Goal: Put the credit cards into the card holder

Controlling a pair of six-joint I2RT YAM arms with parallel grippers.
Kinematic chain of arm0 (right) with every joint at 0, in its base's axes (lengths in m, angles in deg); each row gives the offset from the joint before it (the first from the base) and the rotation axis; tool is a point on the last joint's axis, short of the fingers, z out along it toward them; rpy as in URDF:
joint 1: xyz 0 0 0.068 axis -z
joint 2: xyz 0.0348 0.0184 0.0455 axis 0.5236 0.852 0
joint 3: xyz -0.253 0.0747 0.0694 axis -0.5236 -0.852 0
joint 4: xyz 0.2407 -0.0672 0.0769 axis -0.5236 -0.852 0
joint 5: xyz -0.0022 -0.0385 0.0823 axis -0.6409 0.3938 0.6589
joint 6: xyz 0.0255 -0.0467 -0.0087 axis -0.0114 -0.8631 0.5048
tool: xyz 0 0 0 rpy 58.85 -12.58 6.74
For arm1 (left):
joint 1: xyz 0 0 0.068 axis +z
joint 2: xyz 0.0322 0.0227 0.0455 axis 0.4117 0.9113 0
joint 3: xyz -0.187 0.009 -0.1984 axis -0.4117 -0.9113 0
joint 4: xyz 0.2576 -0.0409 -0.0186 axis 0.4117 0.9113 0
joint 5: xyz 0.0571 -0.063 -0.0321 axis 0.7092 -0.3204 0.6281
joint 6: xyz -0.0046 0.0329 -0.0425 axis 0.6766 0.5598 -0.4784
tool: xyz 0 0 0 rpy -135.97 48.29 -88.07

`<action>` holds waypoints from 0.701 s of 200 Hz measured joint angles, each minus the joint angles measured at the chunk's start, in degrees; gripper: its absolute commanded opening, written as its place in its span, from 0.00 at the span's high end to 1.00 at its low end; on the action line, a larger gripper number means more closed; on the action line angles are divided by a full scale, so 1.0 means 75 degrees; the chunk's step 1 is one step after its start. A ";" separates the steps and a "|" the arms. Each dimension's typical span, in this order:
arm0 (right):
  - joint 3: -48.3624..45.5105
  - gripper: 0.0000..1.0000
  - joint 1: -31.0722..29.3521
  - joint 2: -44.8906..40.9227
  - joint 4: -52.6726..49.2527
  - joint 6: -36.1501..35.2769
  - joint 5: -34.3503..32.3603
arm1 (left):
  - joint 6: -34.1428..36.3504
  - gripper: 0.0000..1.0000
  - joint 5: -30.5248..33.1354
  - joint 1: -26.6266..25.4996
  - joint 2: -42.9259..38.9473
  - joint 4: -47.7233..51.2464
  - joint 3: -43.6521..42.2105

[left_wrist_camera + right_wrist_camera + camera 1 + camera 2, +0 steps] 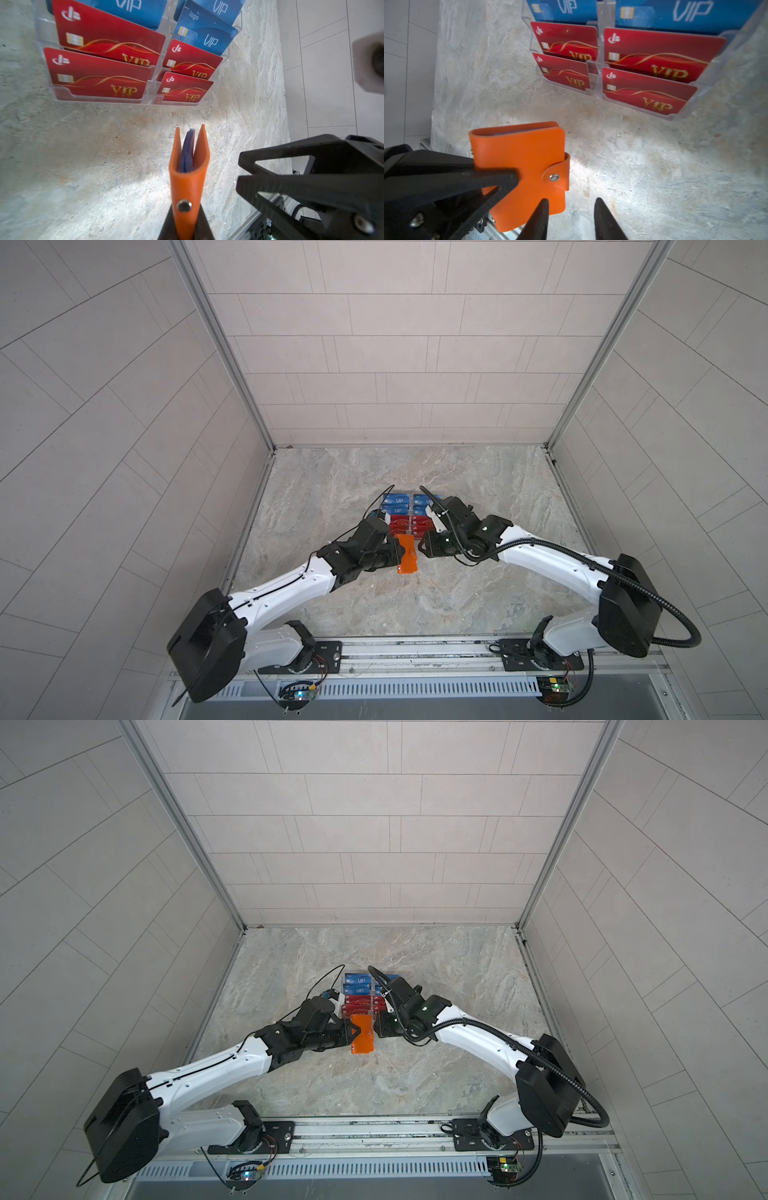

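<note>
Top views, both: left gripper [397, 551] clamping orange card holder [407, 556] at its 9 o'clock edge; right gripper [422, 548] sitting at its 3 o'clock; credit cards [395, 501] at 12 o'clock.
Left wrist: card holder being pinched edge-on between fingers [204, 227].
Right wrist: right gripper jaws standing apart, gripping nothing; credit cards standing in clear acrylic racks [593, 89].

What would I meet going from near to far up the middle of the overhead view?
Metal rail → marble tabletop → orange card holder → red cards → blue cards → tiled back wall.
</note>
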 measured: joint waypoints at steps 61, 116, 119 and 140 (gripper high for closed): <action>0.0114 0.57 -0.0621 0.0393 0.0006 0.0291 -0.0356 | -0.0006 0.92 0.0254 -0.0216 -0.0090 0.0096 0.0064; 0.0134 0.63 -0.0615 0.0647 0.0073 0.0356 -0.0941 | 0.0017 0.91 0.0219 -0.0329 -0.0082 -0.0032 0.0064; 0.0140 0.64 -0.0618 0.0647 0.0070 0.0347 -0.0968 | 0.0023 0.91 0.0213 -0.0329 -0.0079 -0.0032 0.0064; 0.0210 0.69 -0.0667 0.0647 -0.0006 0.0318 -0.1174 | 0.0061 0.90 0.0189 -0.0329 -0.0070 -0.0096 0.0064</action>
